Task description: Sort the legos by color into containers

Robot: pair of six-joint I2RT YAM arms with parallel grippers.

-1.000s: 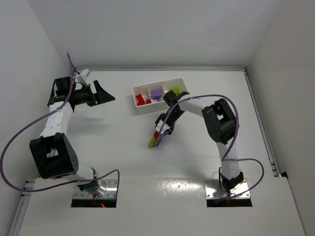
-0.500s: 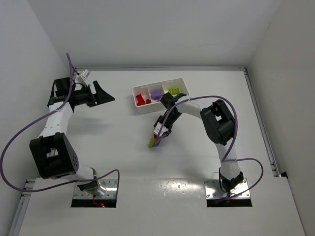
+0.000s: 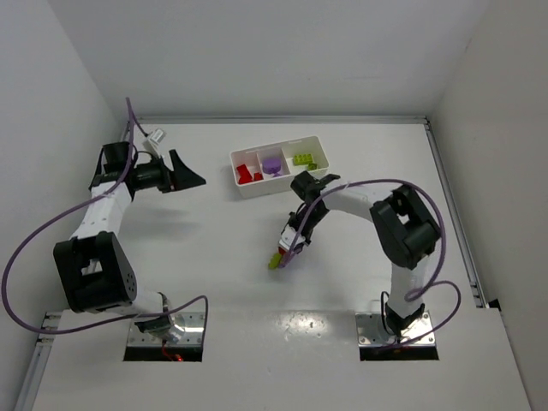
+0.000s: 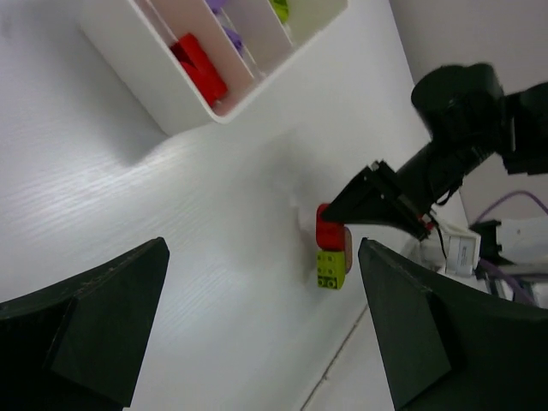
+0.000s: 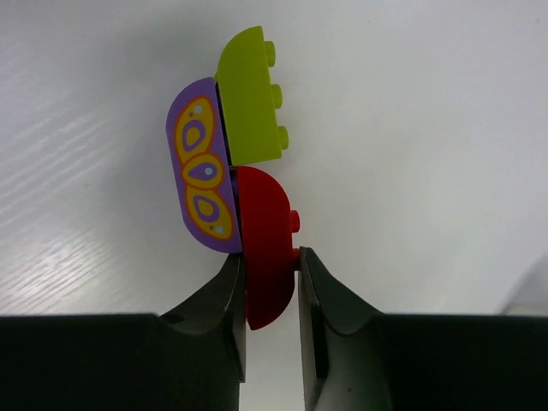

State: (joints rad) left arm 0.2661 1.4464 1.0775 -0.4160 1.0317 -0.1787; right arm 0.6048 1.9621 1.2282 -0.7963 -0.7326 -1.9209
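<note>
Right pincer point(image 5: 269, 261) pinches narrow on the red brick point(image 5: 261, 214), centre of the top view, below the white tray point(image 3: 257, 188). Purple brick point(image 5: 202, 180) and green brick point(image 5: 248, 98) stick to it, just past the fingertips. Left pincer point(image 3: 183, 170) gapes wide, empty, upper left, well apart from the bricks.

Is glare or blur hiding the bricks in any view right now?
Right wrist: sharp and evenly lit; red brick, purple brick and green brick all crisp. Left wrist: bricks small, tray clear. Top external: glare patch on the table, away from the bricks.
</note>
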